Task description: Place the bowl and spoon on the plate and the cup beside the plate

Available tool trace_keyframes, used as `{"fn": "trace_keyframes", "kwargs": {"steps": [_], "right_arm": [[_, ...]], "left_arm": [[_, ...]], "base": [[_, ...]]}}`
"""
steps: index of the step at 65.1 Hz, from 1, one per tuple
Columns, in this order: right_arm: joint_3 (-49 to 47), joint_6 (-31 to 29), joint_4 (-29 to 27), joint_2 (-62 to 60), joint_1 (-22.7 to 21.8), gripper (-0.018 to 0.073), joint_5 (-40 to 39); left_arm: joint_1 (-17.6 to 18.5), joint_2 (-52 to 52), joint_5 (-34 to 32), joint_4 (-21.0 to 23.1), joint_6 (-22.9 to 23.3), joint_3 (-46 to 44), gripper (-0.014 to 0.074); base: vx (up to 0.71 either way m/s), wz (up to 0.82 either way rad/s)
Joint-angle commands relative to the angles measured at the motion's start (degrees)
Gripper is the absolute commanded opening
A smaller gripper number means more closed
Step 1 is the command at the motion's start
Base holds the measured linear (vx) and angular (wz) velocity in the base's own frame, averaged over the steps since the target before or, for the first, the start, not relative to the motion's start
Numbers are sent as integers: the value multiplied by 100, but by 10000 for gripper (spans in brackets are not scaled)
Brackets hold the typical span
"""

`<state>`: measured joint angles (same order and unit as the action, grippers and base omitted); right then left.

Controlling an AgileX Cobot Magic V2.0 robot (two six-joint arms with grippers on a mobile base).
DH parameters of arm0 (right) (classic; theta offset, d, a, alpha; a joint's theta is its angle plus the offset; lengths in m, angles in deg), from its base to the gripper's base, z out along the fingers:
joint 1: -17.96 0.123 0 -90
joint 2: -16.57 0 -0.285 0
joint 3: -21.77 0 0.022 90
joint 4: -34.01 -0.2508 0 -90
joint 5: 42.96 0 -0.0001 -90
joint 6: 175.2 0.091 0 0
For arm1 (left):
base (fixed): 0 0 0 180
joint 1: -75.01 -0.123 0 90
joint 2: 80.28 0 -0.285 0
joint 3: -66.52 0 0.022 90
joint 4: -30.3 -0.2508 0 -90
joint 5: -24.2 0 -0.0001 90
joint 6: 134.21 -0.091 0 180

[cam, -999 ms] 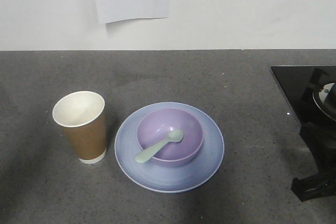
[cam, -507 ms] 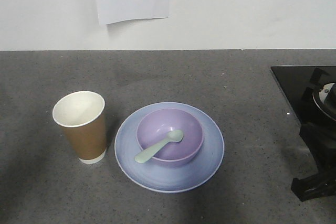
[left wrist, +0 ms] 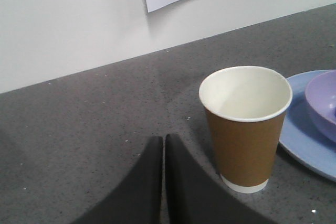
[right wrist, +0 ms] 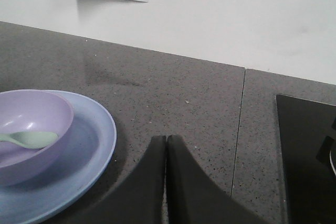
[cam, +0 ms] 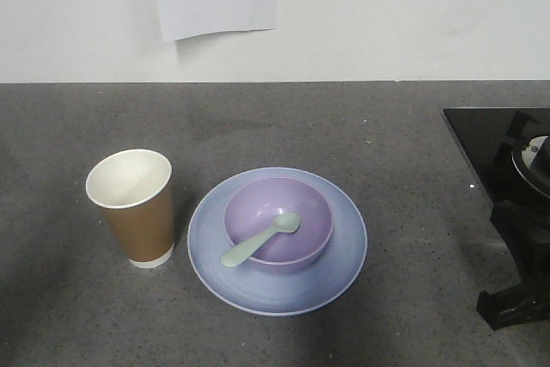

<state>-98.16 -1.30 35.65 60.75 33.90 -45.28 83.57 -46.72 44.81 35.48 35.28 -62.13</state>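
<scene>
Both grippers are pressed closed and empty — left gripper [left wrist: 163, 142] just left of the cup [left wrist: 245, 124], right gripper [right wrist: 166, 142] right of the plate [right wrist: 100, 129]. Only the front view shows the spoon [cam: 259, 240] whole, propped in the bowl [cam: 278, 223].

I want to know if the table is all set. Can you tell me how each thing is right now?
cup: upright, empty, standing beside the plate.
plate: flat on the counter, holding the bowl.
bowl: upright, in the middle of the plate.
spoon: lying in the bowl, handle sticking out over the rim.
left pincer: shut, holding nothing.
right pincer: shut, holding nothing.
</scene>
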Motion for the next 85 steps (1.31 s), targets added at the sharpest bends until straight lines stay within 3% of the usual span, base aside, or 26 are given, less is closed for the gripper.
{"fn": "trace_keyframes", "kwargs": {"steps": [1,18,27,32,48,85], "right_arm": [[-156,-36,-1,23,-21,-2,-447],[-156,-36,-1,23,-21,-2,-447],[-156,-36,-1,23,-21,-2,-447],[-156,-36,-1,23,-21,-2,-447],[-156,-36,-1,23,-21,-2,-430],[-156,-36,-1,23,-21,-2,-430]], "left_arm": [[6,-319,-512,-242,-25,193,-6],[4,-1687,-1650,-246,432,2022,-6],[-9,-2431,-2467,-235,965,2932,-6],[-109,-2720,-2011,-279,1051,2868,-6],[-748,-2743,-1700,-297,1051,2893,-6],[-742,-2738,-1709,-297,1106,2893,-6]], "base": [[0,0],[0,0],[0,0],[0,0],[0,0],[0,0]]}}
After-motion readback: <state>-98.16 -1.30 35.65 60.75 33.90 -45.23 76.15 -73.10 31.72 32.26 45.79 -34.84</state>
